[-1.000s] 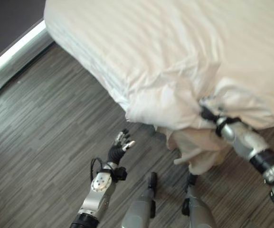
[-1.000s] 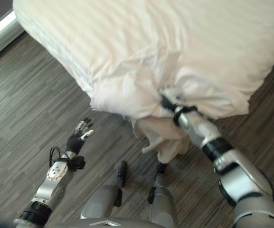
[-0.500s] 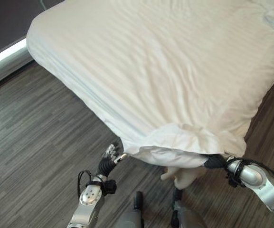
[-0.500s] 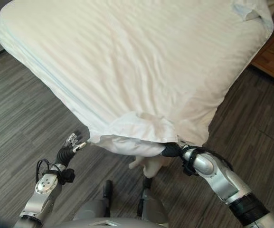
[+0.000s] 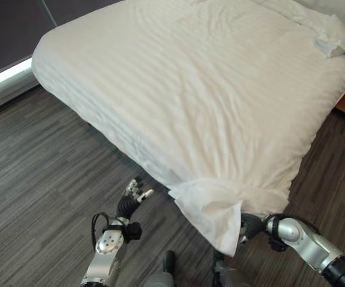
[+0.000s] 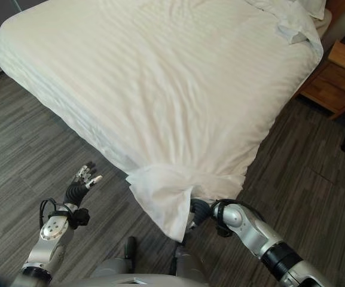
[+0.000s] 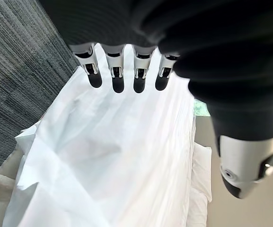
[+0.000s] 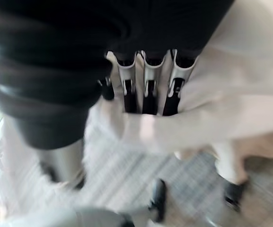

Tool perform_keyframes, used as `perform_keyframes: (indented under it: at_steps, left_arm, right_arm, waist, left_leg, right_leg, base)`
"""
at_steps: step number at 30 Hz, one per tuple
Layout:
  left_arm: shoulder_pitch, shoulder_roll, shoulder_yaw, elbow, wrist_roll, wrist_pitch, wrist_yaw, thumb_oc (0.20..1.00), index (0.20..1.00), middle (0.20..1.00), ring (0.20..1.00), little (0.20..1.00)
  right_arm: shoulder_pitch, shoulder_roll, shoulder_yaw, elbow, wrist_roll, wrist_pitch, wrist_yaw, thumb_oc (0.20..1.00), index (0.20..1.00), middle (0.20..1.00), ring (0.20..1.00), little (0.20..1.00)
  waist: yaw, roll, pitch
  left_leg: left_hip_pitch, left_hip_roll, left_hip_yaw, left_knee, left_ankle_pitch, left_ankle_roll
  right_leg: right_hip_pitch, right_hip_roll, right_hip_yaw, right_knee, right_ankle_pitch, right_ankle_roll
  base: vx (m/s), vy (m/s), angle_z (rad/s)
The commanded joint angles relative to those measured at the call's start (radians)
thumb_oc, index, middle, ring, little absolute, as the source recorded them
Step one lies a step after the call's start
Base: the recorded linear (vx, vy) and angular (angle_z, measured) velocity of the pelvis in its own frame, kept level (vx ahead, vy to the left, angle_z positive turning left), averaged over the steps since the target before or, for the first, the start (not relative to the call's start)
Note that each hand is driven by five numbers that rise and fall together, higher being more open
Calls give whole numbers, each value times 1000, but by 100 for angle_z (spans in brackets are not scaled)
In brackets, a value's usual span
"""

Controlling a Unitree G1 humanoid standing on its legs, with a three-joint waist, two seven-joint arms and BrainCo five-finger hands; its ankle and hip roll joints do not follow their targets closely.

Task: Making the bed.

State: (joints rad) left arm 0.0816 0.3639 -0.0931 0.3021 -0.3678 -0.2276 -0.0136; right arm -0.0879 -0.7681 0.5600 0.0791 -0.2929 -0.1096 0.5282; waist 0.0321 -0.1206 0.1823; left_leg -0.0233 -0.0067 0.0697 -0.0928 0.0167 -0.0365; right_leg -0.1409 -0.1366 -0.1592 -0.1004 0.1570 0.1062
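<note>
Wood floor [image 5: 46, 161] bare | right robot hand [image 6: 200, 211] opens at duvet [image 5: 208, 101] corner | left robot hand [image 5: 131, 195] open

Left robot hand [image 5: 133, 194] open, right robot hand [image 8: 145, 90] partly open.

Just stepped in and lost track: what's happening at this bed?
The robot is making the bed. Its right hand is at the near corner of the white duvet, fingers opening against the bunched cloth, a flap hanging toward the floor. Its left hand hangs open beside the bed, holding nothing. A wooden nightstand stands alongside.
</note>
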Motion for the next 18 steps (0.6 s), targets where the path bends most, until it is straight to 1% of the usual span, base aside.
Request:
perform_keyframes:
  at_steps: [1,4,5,6,8,9,10,11,12,13,14,15,16,17,18]
  left_arm:
    - [-53,33,15,-1,41,-37,-41,1000,1000,1000,1000,1000]
    - [-60,42,6,0,36,-42,-60,1000,1000,1000,1000,1000]
    - [-62,47,6,4,32,-44,-69,1000,1000,1000,1000,1000]
    - [-58,51,2,-3,29,-44,-80,1000,1000,1000,1000,1000]
    - [-57,51,0,-3,23,-42,-84,1000,1000,1000,1000,1000]
    - [-52,54,4,-8,21,-39,-86,1000,1000,1000,1000,1000]
    - [-39,55,12,-20,18,-36,-87,1000,1000,1000,1000,1000]
    - [-40,55,9,-21,18,-36,-87,1000,1000,1000,1000,1000]
    - [-34,52,15,-29,10,-36,-84,1000,1000,1000,1000,1000]
    - [-35,52,13,-30,10,-36,-85,1000,1000,1000,1000,1000]
    - [-21,48,17,-37,6,-36,-87,1000,1000,1000,1000,1000]
    - [-22,49,16,-37,6,-36,-87,1000,1000,1000,1000,1000]
    - [-9,44,30,-47,-4,-37,-80,1000,1000,1000,1000,1000]
    - [-9,43,31,-44,-10,-41,-70,1000,1000,1000,1000,1000]
    - [-10,43,35,-41,-13,-43,-63,1000,1000,1000,1000,1000]
  right_arm:
    - [5,-135,10,-107,179,-8,126,1000,1000,1000,1000,1000]
    - [52,-274,-13,-175,278,17,210,1000,1000,1000,1000,1000]
    - [93,-344,-46,-202,350,42,250,1000,1000,1000,1000,1000]
    - [148,-432,-129,-252,436,71,274,1000,1000,1000,1000,1000]
    - [188,-485,-215,-265,462,74,247,1000,1000,1000,1000,1000]
    - [203,-508,-276,-266,469,71,219,1000,1000,1000,1000,1000]
    - [262,-523,-407,-302,491,54,177,1000,1000,1000,1000,1000]
    - [278,-524,-423,-307,491,56,177,1000,1000,1000,1000,1000]
    - [304,-501,-533,-293,514,17,92,1000,1000,1000,1000,1000]
    - [312,-501,-541,-296,515,17,93,1000,1000,1000,1000,1000]
    - [320,-470,-612,-318,510,-9,48,1000,1000,1000,1000,1000]
    - [324,-470,-616,-319,510,-9,48,1000,1000,1000,1000,1000]
    - [304,-377,-673,-313,510,-52,-46,1000,1000,1000,1000,1000]
    - [279,-299,-665,-270,536,-67,-104,1000,1000,1000,1000,1000]
    - [254,-228,-661,-259,566,-83,-133,1000,1000,1000,1000,1000]
  waist:
    - [10,-5,3]
    - [7,-17,0]
    - [3,-25,-3]
    - [-2,-35,-9]
    - [-8,-41,-15]
    - [-16,-45,-19]
    - [-24,-49,-25]
    - [-21,-48,-24]
    - [-29,-49,-30]
    - [-27,-48,-30]
    - [-34,-46,-37]
    - [-33,-46,-37]
    - [-39,-37,-43]
    - [-38,-31,-43]
    - [-41,-27,-46]
  left_leg:
    - [-53,-14,-11,6,28,29]
    - [-47,-12,-10,6,27,25]
    - [-47,-10,-7,6,28,23]
    - [-45,-5,-2,6,28,19]
    - [-43,-3,4,6,28,18]
    - [-41,-1,7,6,27,17]
    - [-41,0,13,6,26,17]
    - [-41,0,12,6,26,17]
    - [-39,1,16,6,26,18]
    - [-39,1,16,6,26,18]
    - [-38,1,18,6,24,19]
    - [-38,1,18,6,23,19]
    - [-36,-1,20,6,20,24]
    - [-29,0,22,6,15,26]
    - [-35,-2,22,6,18,28]
  right_leg:
    - [106,-8,-2,21,-42,17]
    - [113,-8,-6,20,-40,19]
    - [113,-6,-6,18,-38,21]
    - [114,-4,-3,15,-35,22]
    - [113,-3,2,14,-33,24]
    - [112,-2,6,13,-30,24]
    - [111,-2,10,13,-28,27]
    - [111,-2,10,13,-28,27]
    - [108,-2,17,13,-25,28]
    - [108,-2,17,13,-25,28]
    - [108,-2,18,13,-25,30]
    - [109,-2,18,13,-25,30]
    - [108,-2,21,14,-23,32]
    - [112,-2,22,15,-26,32]
    - [107,-2,25,14,-23,32]
  base:
    - [0,0,0]
    - [2,-3,-2]
    - [12,-10,-6]
    - [14,-5,-7]
    - [3,1,-3]
    - [8,-2,-9]
    - [7,0,-12]
    - [8,6,-14]
    - [3,7,-21]
    - [12,8,-19]
    - [10,1,-14]
    - [18,9,-3]
    - [0,0,0]
    - [14,14,4]
    - [7,6,4]
